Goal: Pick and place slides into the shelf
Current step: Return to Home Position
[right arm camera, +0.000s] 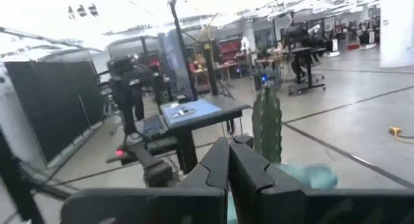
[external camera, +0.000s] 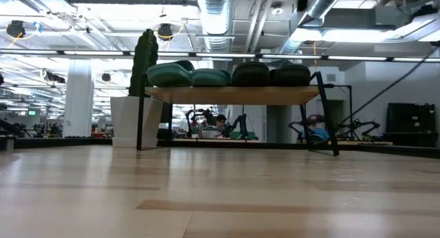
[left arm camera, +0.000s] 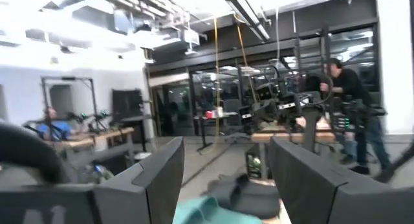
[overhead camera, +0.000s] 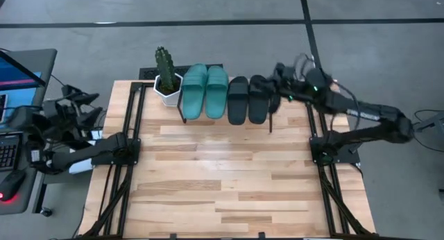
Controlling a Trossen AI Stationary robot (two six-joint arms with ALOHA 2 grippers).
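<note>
Lying on shelf point(external camera: 234, 95): we count four slides point(overhead camera: 238, 98) abreast, long axes across it.
Right gripper point(overhead camera: 281, 77): pinched together, at shelf's right end.
Left gripper point(overhead camera: 87, 105): parted, well left of shelf.

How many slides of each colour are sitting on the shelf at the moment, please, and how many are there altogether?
Green slides: 2
Black slides: 2
Total: 4, all side by side on the shelf
</note>
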